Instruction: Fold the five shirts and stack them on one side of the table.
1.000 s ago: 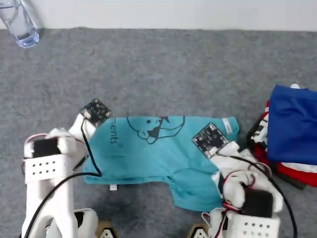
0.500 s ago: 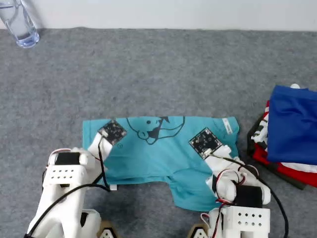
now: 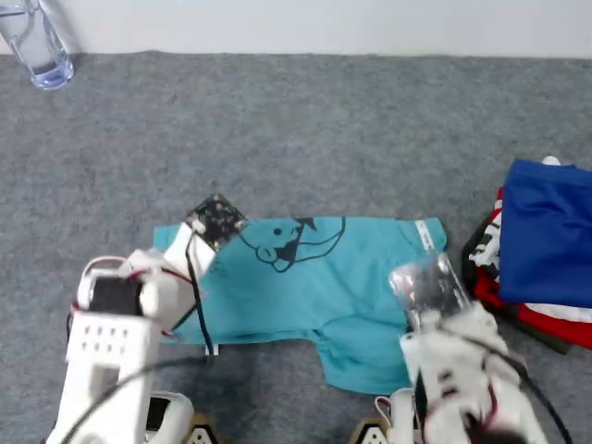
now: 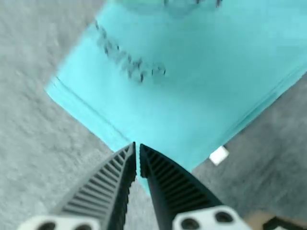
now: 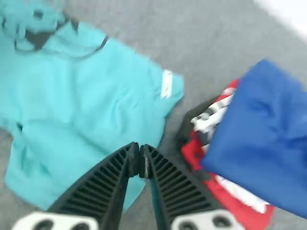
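You have the teal shirt [image 3: 314, 277] lying flat in the middle of the table [image 3: 324, 120], close to the front edge, print side up. Its long side runs left to right, and one flap sticks out toward the front edge at the shirt's right part. A small white tag [image 3: 212, 350] pokes out from the shirt's front hem near its left end.

Your left gripper [image 4: 137, 151] sits over the shirt's left end. Its fingers are pressed together, with the tips in the air above the shirt; no cloth is pinched between them. Your right gripper [image 5: 139, 154] hangs above the shirt's right part, fingers closed together and holding nothing.

At the right edge of the table, just beside the teal shirt, lies a pile [image 3: 518, 305] of other shirts. A blue shirt [image 3: 546, 242] is on top, with red, white and black-and-white cloth showing under it. A clear glass [image 3: 35, 42] stands at the far left corner, well apart from everything else.
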Controlling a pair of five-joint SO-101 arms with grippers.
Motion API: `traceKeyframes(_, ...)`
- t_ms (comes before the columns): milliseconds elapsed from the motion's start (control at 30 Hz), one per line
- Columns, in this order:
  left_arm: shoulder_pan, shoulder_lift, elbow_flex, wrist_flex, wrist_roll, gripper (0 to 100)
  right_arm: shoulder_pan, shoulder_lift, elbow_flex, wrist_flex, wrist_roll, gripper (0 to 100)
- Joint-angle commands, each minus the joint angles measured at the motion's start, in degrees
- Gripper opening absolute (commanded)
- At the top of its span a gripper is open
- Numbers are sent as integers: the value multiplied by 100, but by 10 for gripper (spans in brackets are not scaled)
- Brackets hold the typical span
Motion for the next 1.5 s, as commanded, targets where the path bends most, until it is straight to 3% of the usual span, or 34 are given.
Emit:
traceKeyframes(0, 730, -1196, -242, 158, 466, 49, -4, -593, -431, 207, -114, 12)
traceKeyframes(100, 1582, -1741, 40, -53, 1046, 151, -4, -971, -519, 215, -360, 12)
traceKeyframes(267, 2804, -1459, 646, -967, 1521, 142, -295, -1209, -932, 207, -941, 13)
traceKeyframes(533, 4044, 246, 752, -2295, 1556, 155, -1745, -1200, -1565, 321, -1591, 13)
traceKeyframes(933, 5662, 2127, 31, -3481, 2215, 170, -1851, -1209, -1925, 532, -1670, 13)
traceKeyframes(1200, 5873, 3218, 22, -4756, 2453, 170, -1859, -1209, -2136, 576, -1670, 13)
traceKeyframes(1467, 5855, 4290, -479, -5046, 2453, 170, -1859, -1209, -2163, 532, -1820, 13)
